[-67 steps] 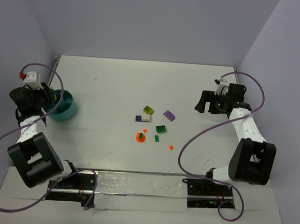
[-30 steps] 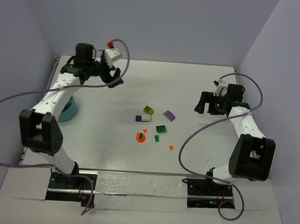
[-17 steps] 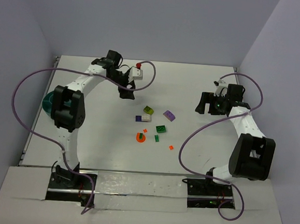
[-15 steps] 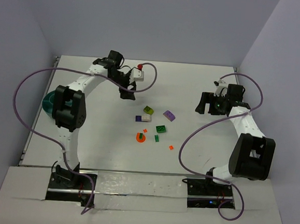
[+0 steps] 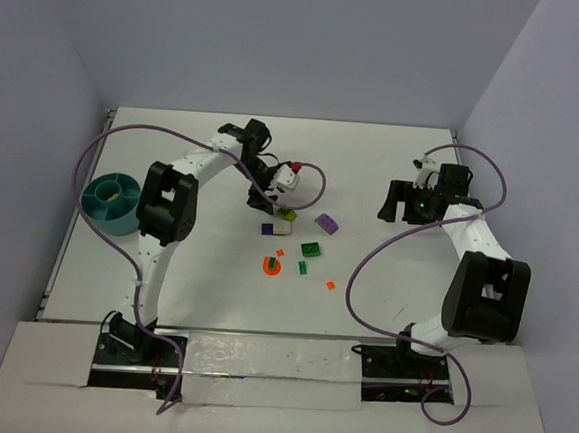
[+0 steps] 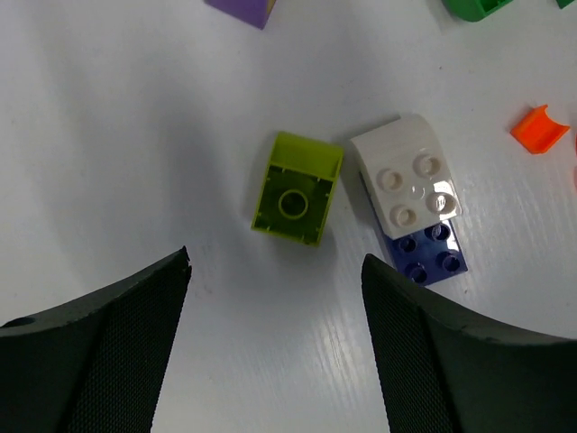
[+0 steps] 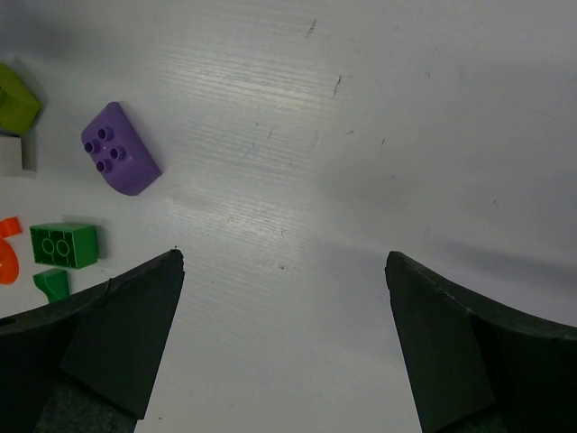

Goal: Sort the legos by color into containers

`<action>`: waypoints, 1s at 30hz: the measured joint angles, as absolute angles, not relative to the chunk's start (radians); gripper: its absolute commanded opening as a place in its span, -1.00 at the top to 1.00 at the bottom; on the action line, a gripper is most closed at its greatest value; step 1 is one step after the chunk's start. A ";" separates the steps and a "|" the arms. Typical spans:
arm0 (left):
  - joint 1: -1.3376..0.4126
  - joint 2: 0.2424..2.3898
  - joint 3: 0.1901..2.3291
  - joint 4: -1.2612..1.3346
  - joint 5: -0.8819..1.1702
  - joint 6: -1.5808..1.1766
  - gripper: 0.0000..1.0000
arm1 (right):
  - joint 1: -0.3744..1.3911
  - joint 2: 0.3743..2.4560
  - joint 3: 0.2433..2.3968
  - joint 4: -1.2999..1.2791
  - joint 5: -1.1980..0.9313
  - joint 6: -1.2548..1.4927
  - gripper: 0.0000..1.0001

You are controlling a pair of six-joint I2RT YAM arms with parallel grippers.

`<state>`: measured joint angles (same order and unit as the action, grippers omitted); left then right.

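Legos [image 5: 326, 221] lie scattered mid-surface [image 5: 213, 291]. Small orange piece [image 5: 272, 265] is nearest, dark green brick [image 5: 311, 249] just behind. Left pincer [image 6: 275, 271] hangs wide open and empty over the lime brick [image 6: 297, 188]. Teal bowl [image 5: 112, 203] sits well left. Right pincer [image 7: 284, 262] is spread wide, holding nothing.

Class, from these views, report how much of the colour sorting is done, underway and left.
Done: nothing certain; what the teal bowl holds is unclear. Underway: the open left hand hovers over the lime brick. Left: the purple brick, dark green brick and round orange piece lie on the table; the right hand is open and empty.
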<state>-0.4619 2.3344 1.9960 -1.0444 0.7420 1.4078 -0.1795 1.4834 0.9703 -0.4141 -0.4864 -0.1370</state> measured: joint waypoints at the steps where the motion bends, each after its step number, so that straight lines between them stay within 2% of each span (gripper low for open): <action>1: -0.470 2.341 2.001 -1.049 0.739 1.415 -0.60 | -0.179 1.483 0.970 -0.414 -0.486 -0.137 -1.00; 4: -0.490 2.352 2.006 -1.059 0.737 1.428 -0.54 | -0.180 1.483 0.970 -0.414 -0.487 -0.140 -0.99; 6: -0.503 2.358 2.012 -1.063 0.735 1.432 -0.42 | -0.180 1.484 0.970 -0.414 -0.487 -0.140 -1.00; 22: -0.561 2.425 2.054 -1.093 0.692 1.450 -0.20 | -0.182 1.492 0.970 -0.414 -0.487 -0.140 -1.00; 26: -0.578 2.439 2.085 -1.107 0.661 1.440 -0.02 | -0.182 1.492 0.970 -0.414 -0.487 -0.140 -1.00; 28: -0.582 2.440 2.092 -1.113 0.643 1.434 0.31 | -0.182 1.492 0.971 -0.414 -0.487 -0.140 -1.00; 30: -0.584 2.440 2.093 -1.117 0.631 1.426 0.47 | -0.182 1.492 0.971 -0.414 -0.487 -0.140 -0.99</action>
